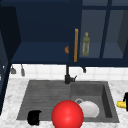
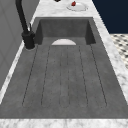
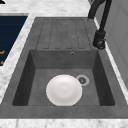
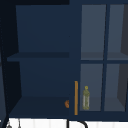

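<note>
Facing the sink (image 1: 37, 96) in the front view: a grey basin sunk in a marble counter (image 1: 11, 100), drainboard at left. Left hand (image 1: 34, 117) sits low left at the sink's front edge; whether its fingers are curled cannot be told. A red ball (image 1: 67, 115) lies bottom centre, beside a white plate (image 3: 64, 90) resting in the basin. Dark blue wall cabinet (image 4: 42, 75) above holds a bottle (image 4: 86, 98) behind glass.
</note>
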Motion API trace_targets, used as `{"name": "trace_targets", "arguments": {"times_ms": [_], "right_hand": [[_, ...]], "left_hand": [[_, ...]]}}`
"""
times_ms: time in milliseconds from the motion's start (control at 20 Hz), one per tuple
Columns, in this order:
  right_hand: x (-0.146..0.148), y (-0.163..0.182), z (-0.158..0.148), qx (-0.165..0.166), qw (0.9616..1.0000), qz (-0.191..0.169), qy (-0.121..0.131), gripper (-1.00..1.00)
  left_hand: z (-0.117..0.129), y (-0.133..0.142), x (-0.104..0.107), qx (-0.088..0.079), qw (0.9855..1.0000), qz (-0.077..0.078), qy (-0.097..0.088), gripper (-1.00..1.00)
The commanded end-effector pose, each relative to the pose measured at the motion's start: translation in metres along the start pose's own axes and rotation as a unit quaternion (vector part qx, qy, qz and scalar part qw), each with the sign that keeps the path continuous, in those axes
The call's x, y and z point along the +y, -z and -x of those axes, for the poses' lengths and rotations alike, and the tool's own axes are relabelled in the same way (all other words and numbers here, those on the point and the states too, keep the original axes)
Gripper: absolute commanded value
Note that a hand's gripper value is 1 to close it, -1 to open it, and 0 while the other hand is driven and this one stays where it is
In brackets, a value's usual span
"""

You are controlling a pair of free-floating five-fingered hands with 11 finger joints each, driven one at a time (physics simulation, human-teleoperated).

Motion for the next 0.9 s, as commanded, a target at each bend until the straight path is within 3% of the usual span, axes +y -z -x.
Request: {"name": "trace_targets", "arguments": {"times_ms": [0,400,850], "right_hand": [[0.007,0.011,0.030,-0.008,0.9995,0.026,0.014,1.00],[0.042,0.048,0.088,-0.016,0.9981,0.058,0.009,1.00],[0.095,0.114,0.153,-0.012,0.9981,0.058,0.017,1.00]], "left_hand": [[0.000,0.000,0.000,0.000,1.0000,0.000,0.000,0.00],[0.000,0.000,0.000,0.000,1.0000,0.000,0.000,0.00],[0.000,0.000,0.000,0.000,1.0000,0.000,0.000,0.00]]}}
